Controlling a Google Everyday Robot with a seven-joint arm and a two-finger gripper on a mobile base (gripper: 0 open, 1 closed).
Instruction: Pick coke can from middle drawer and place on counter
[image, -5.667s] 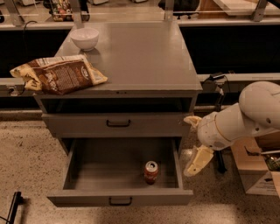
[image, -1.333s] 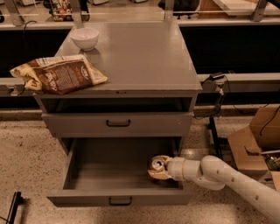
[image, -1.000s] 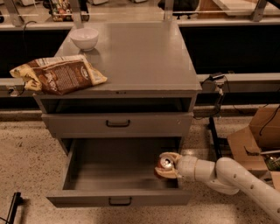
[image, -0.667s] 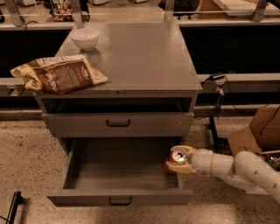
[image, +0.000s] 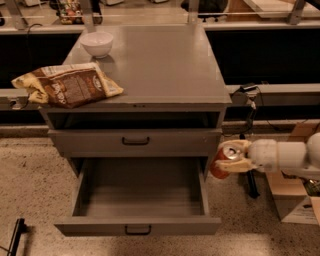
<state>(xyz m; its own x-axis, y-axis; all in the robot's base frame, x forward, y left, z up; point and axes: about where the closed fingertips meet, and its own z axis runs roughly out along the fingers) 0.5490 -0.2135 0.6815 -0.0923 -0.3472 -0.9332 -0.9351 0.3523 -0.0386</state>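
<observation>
Nearest of all, the middle drawer stands pulled fully out, and its grey floor shows nothing on it. Its small dark handle sits at six o'clock of the opening.

Just off the drawer's right wall, at about two o'clock from the drawer's middle, the gripper hangs in the air beside the cabinet. Its jaws are closed around the coke can, one pale finger above and one below. The can is tilted, with its silver top turned up toward the viewer, and it is clear of both the drawer and the floor.

Behind the gripper, at three o'clock, a cardboard box rests on the floor.

Farther back comes the shut upper drawer front, then the counter. A chip bag lies at the counter's nine o'clock edge and a white bowl at eleven o'clock; the middle and right of the top are bare grey.

By my reckoning the pick is done. What is left is the lift to counter height, the carry toward ten o'clock over the right edge, the set-down and the release.
</observation>
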